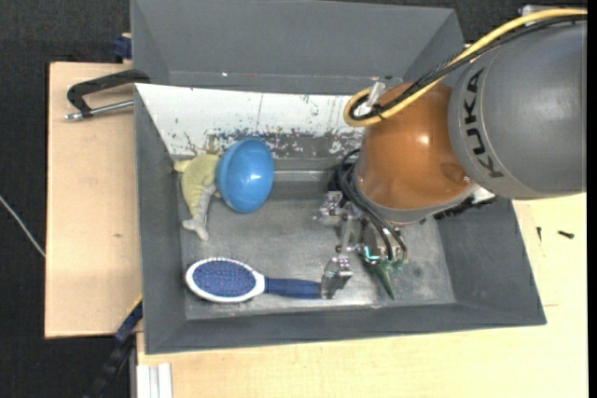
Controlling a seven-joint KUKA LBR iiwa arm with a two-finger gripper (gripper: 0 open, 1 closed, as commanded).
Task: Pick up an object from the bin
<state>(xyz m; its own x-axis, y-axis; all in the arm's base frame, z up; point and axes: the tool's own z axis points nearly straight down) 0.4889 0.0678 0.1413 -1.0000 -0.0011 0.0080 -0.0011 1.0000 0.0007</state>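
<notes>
My gripper (359, 279) hangs low over the bin floor near the front wall, right of the middle, below the arm's orange cover. Its fingers stand apart and open, with nothing between them. The left fingertip (333, 278) is right at the handle end of a blue hairbrush (225, 280). The brush has a white-rimmed oval head and lies flat along the front wall, its handle pointing right toward the gripper.
A round blue ball (245, 174) rests at the back left of the bin. A pale yellowish soft toy (197, 187) leans against its left side. The arm's bulk covers the bin's right side.
</notes>
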